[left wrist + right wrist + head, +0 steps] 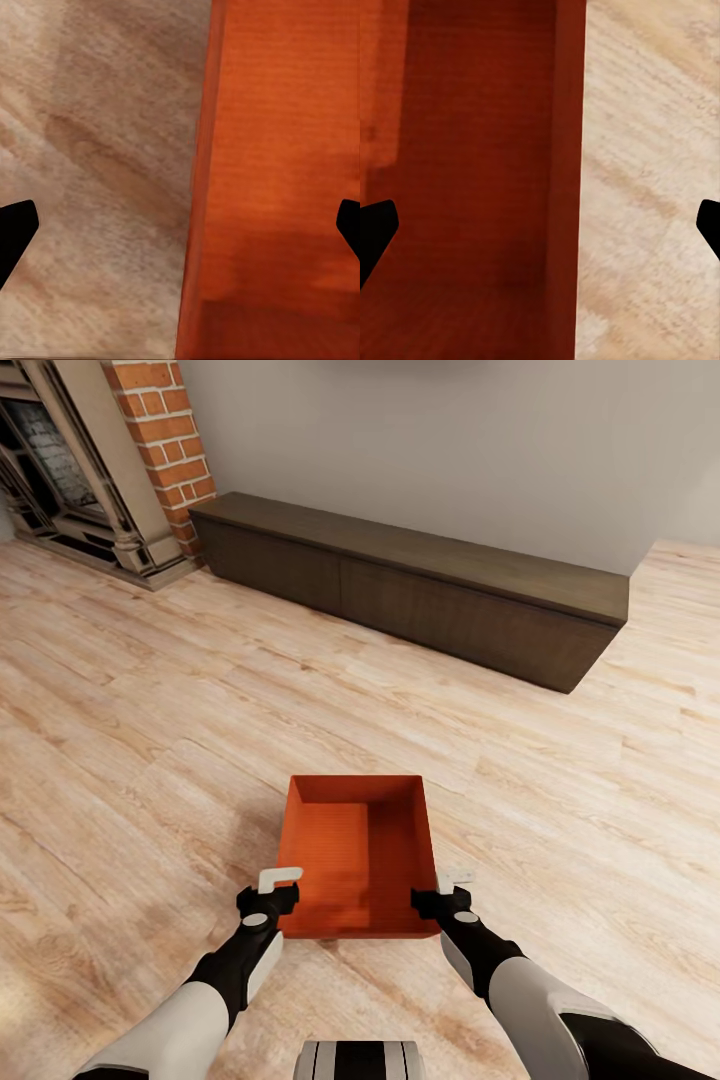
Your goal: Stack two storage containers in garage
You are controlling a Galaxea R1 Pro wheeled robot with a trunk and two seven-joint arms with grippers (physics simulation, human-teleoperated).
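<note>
The orange-red container [362, 855] sat low-centre in the frame between both grippers. The left gripper [272, 892] straddled its left wall with jaws spread, not clamped. The right gripper [446, 892] straddled its right wall likewise.

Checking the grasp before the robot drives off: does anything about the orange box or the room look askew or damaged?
Nothing stands out. The storage container sits level and intact between the left gripper and right gripper, whose jaws are spread astride each side wall. The wood floor looks unmarked.

Light plank floor [150, 740] under my arms.
I see the dark low cabinet [420, 585] standing on it, far side, by the wall.
</note>
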